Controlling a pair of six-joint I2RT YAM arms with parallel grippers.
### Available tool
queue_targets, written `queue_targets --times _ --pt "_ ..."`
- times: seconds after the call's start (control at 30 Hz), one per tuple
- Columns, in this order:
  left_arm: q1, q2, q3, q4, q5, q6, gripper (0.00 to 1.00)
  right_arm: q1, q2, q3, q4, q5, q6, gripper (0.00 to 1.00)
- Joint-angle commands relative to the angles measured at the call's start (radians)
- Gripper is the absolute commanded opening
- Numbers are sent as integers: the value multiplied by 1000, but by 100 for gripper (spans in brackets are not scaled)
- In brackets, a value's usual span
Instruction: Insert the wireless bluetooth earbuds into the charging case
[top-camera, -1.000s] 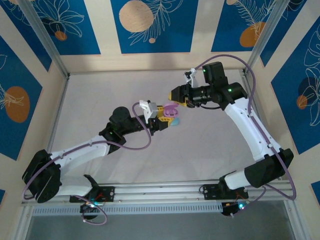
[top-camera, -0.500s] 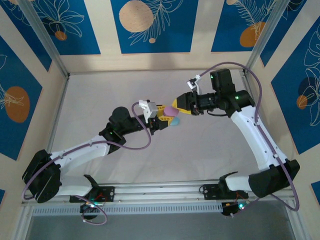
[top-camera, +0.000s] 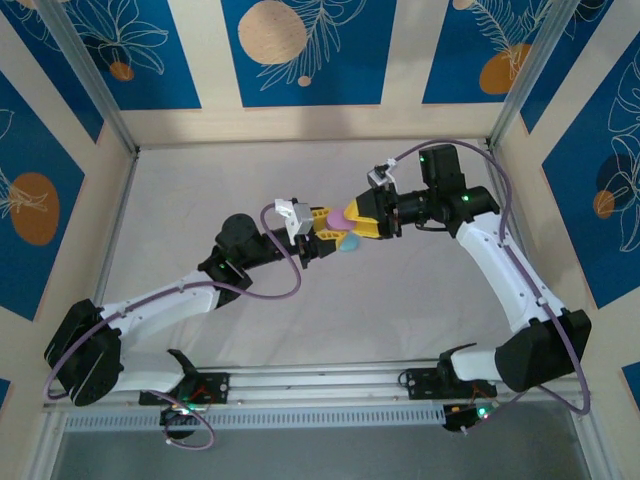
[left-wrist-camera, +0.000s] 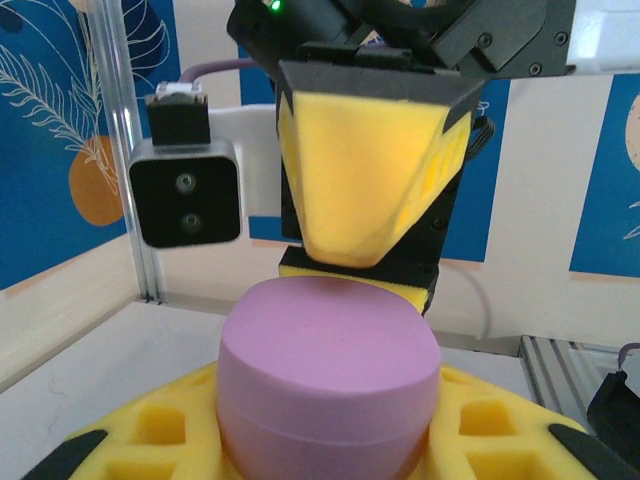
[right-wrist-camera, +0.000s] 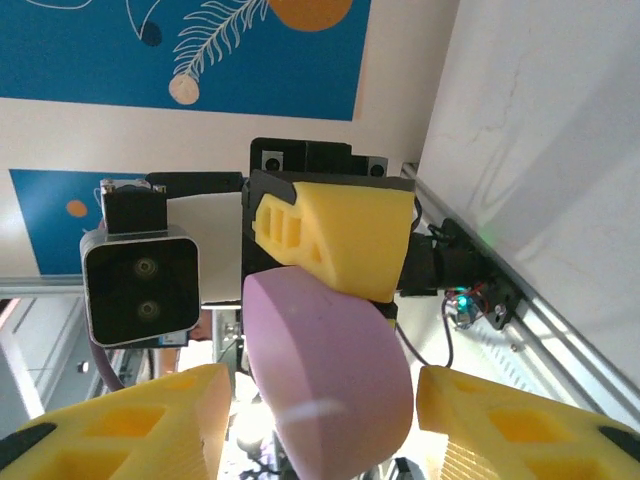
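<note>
Over the last second the right arm has shifted a little and turned slightly, so that the right gripper (top-camera: 352, 216) now meets the left gripper (top-camera: 330, 228) above the middle of the pale grey table (top-camera: 200, 190). The left gripper is clenched on the lilac-pink, pebble-shaped plastic charging case (left-wrist-camera: 328, 375) and holds it up off the surface. In the right wrist view that charging case sits between the right gripper's yellow foam fingers (right-wrist-camera: 125, 425) with barely any gap on either side, and whether they press on it cannot be told. A second ago the case read as an open outline from above; now it shows as a solid disc with only a seam, so the lid looks shut. The small wireless earbuds cannot be made out; if they are seated inside, insertion is probably nearly done. A teal pebble-shaped case (top-camera: 351, 246) lies on the table just below the grippers
</note>
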Motion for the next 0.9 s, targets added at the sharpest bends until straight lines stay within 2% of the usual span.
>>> queue_targets --times 0.0,0.3,0.37,0.5,0.57,0.67,0.73,0.87 --pt "-12 -11 36 54 4 -17 31 12 12 -13 30 -78 27 52" --pt "-12 3 42 52 12 -22 32 35 37 -42 117 -106 76 49" --pt "-12 6 41 47 10 -19 33 35 39 -45 116 -96 71 43" --pt "-13 3 35 34 -5 -17 37 22 30 -56 115 -57 69 26" --pt "-12 -1 31 14 -30 -10 45 11 22 -63 122 -39 70 21" --pt "-12 -7 21 -5 -42 3 52 -4 0 -85 150 -3 84 16" --pt "-13 -11 17 -28 -54 10 62 -10 -22 -101 183 26 88 14" --pt "-12 -44 -10 -65 -157 20 78 -35 -71 -151 223 130 81 14"
